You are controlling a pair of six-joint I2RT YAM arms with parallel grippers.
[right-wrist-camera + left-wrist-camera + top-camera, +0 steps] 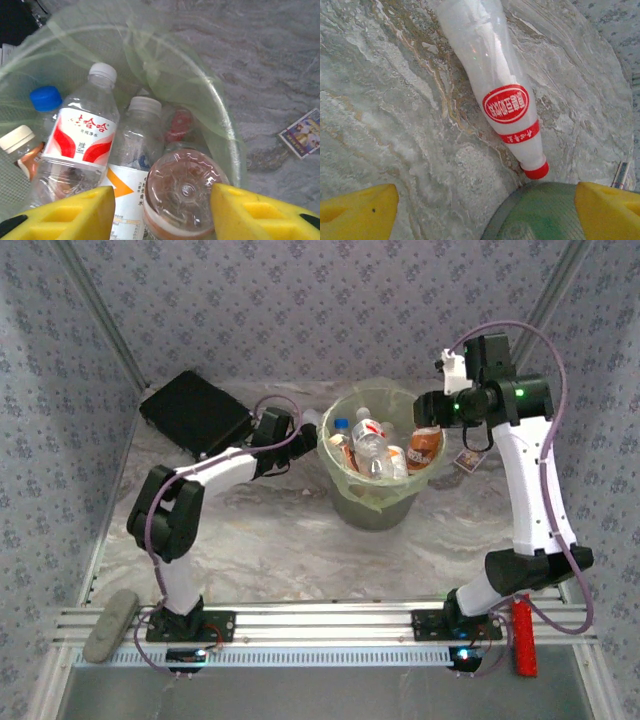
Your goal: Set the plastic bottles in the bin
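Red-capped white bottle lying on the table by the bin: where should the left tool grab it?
Take the red-capped bottle across its wide body, above the red oval label, coming straight down. It lies flat on the table, sides free; the neck tapers and the cap sits by the bin. The left tool hangs open.

Overhead view takes in the whole table (260, 530); wrist views look down close, sharing the bin (375, 508).

Roughly seven bottles (82, 145), one bin (372, 510)
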